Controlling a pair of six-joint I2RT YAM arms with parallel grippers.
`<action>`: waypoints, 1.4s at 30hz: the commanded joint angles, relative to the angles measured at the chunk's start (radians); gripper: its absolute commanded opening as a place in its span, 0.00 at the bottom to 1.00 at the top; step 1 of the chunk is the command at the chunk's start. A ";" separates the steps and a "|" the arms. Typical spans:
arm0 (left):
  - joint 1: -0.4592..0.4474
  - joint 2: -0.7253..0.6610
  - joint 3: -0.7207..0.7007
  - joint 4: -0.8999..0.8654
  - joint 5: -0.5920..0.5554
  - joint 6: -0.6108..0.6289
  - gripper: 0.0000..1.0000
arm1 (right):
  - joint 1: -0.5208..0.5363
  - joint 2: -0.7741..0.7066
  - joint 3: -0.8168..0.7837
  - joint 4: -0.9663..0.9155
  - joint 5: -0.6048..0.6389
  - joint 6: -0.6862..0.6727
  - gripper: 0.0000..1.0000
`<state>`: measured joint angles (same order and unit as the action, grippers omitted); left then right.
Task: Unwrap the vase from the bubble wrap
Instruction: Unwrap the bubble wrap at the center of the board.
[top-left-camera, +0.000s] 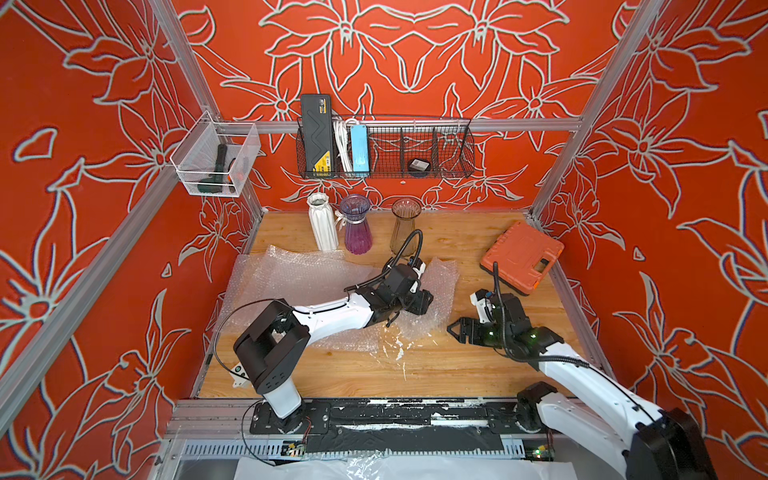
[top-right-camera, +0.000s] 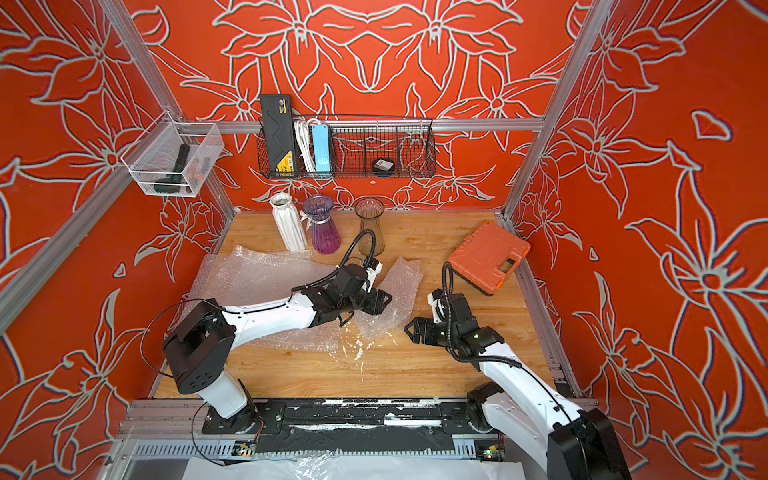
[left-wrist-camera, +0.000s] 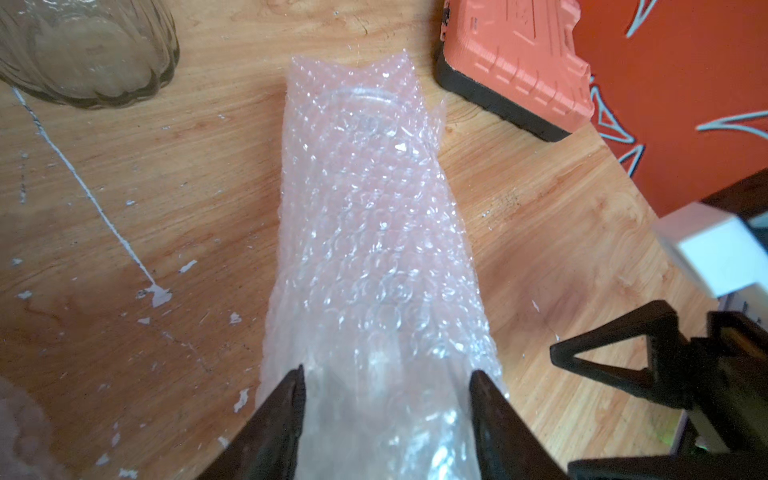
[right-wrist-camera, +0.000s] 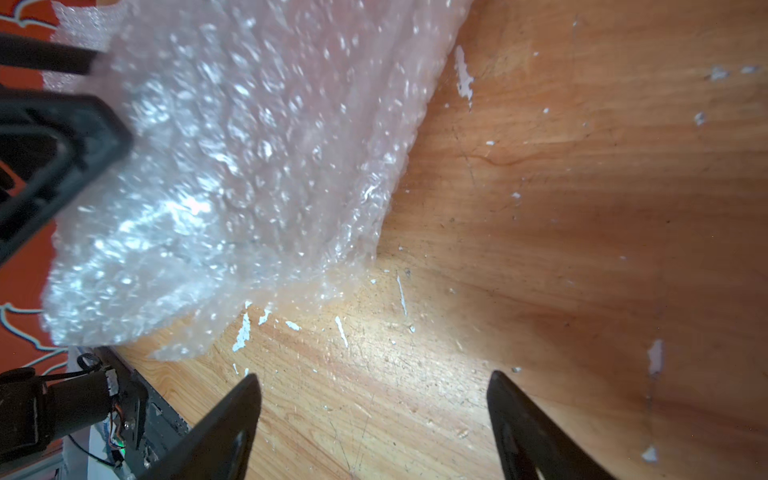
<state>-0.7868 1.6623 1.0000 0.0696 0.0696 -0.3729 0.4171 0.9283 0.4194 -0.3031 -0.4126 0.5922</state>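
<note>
**Wrapped roll on the table (top-left-camera: 457, 374).** The bubble wrap (top-left-camera: 441, 282) lies as a roll just beside the orange case (top-left-camera: 521, 257), apart from it. It encloses a clear vase (left-wrist-camera: 363, 97), whose rim shows faintly through the film at the end nearest the case.

The left end effector (left-wrist-camera: 386, 376) straddles the roll's end farthest from the case. Its fingers (left-wrist-camera: 278, 419) lie against the wrap on either flank; whether it is clenched on the roll cannot be told.

The right end effector (right-wrist-camera: 374, 376) hangs released over bare wood near the case, beside the roll, with nothing between its fingers.

Loose sheets (top-left-camera: 291, 278) lie beyond the roll from the case. Three bare vases (top-left-camera: 355, 226) stand upright well apart from the case.
</note>
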 joint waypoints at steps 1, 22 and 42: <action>0.004 0.021 -0.086 -0.134 0.025 -0.019 0.54 | -0.007 -0.007 -0.007 0.037 -0.009 -0.009 0.85; 0.005 -0.106 -0.312 -0.074 0.080 -0.091 0.38 | -0.005 0.128 0.030 0.141 -0.060 -0.008 0.73; 0.004 -0.130 -0.235 -0.056 0.180 -0.107 0.69 | 0.104 -0.064 -0.010 0.049 -0.053 0.023 0.80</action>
<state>-0.7704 1.5169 0.7788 0.1745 0.1844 -0.4862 0.5114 0.8639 0.4248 -0.2577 -0.4686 0.5953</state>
